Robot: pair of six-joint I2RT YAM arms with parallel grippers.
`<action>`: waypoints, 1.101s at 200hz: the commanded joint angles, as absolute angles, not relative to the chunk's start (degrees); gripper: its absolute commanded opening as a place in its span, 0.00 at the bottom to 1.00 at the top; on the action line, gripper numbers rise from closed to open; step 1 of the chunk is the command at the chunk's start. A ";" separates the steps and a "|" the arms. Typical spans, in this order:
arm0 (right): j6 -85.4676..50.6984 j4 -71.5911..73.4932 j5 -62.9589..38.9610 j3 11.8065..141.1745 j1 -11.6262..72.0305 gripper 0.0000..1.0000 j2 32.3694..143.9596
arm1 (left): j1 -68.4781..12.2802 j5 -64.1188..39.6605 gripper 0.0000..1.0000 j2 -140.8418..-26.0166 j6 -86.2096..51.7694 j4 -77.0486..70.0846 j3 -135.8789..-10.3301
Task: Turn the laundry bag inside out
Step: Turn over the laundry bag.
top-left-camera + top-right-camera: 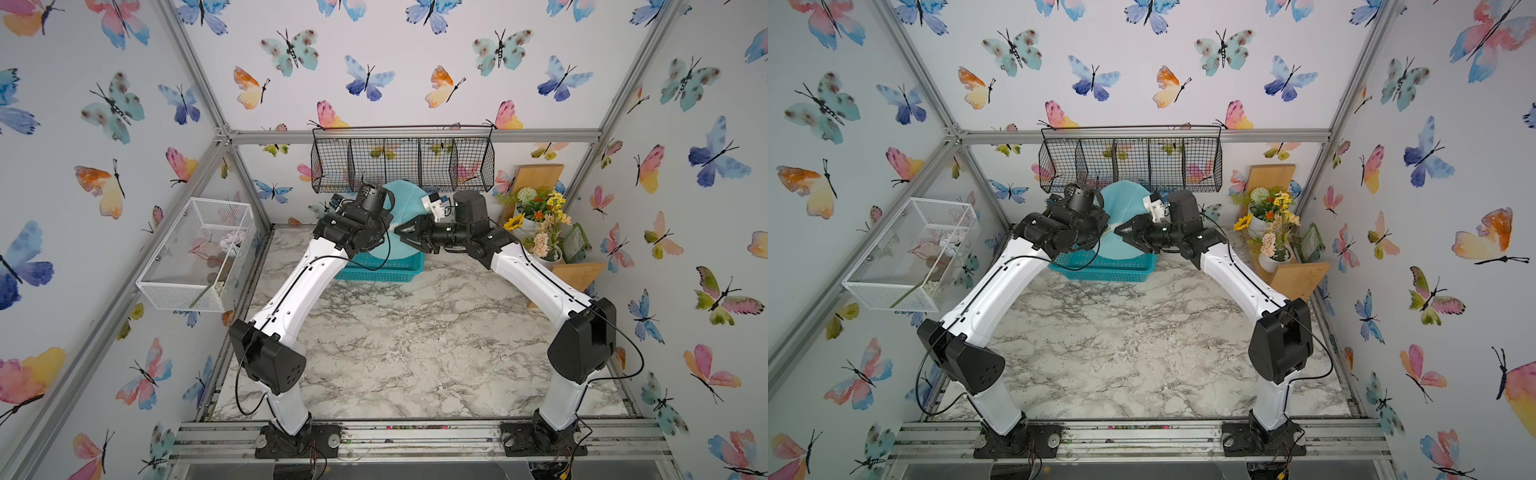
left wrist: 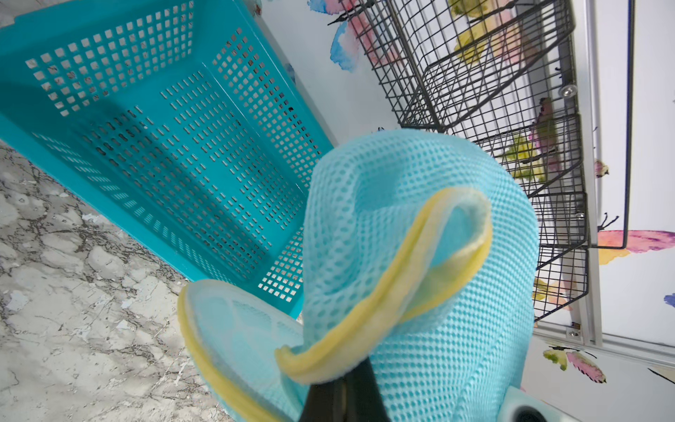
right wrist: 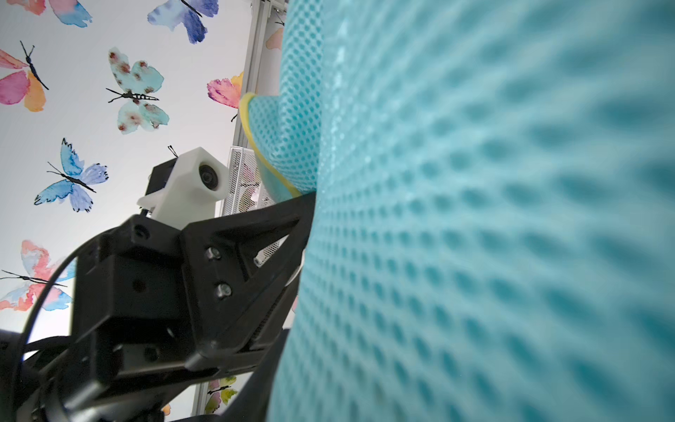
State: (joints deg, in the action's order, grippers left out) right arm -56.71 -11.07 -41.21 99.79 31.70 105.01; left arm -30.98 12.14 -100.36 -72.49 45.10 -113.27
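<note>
Above the back of the worktop (image 1: 395, 340), in the upper middle of the frame, we hold the bag (image 1: 409, 199) raised over the basket (image 1: 386, 272). Our left pincer (image 2: 341, 394) is clamped on its yellow piping, likely to anchor the rim for turning. Our right pincer (image 1: 402, 233) meets the mesh; whether it grips, we cannot tell. The wire rack (image 1: 399, 166) hangs behind.

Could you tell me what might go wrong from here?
1. The left tool grips the laundry bag only by its yellow piping, so a pull may slip it free.
2. The bag stands close to the black wire rack; mesh could snag.
3. The right tool sits near the left; they may collide.
</note>
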 commanded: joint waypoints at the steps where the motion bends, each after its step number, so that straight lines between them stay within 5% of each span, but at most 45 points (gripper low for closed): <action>1: -57.96 -5.94 -37.97 99.45 30.72 0.42 105.16 | -30.99 8.63 0.00 -97.81 -72.85 44.89 -112.35; 62: -60.16 -3.18 -39.81 99.22 30.33 0.34 104.73 | -30.76 8.26 0.00 -97.91 -72.30 44.71 -111.40; 220: -76.78 0.86 -51.72 95.36 29.27 0.33 106.06 | -30.25 12.52 0.00 -96.33 -69.61 44.09 -108.85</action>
State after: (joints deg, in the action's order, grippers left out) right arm -73.84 -1.28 -47.22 96.23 29.80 105.03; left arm -30.33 11.25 -99.13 -71.33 43.59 -109.78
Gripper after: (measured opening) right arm 0.325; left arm 0.053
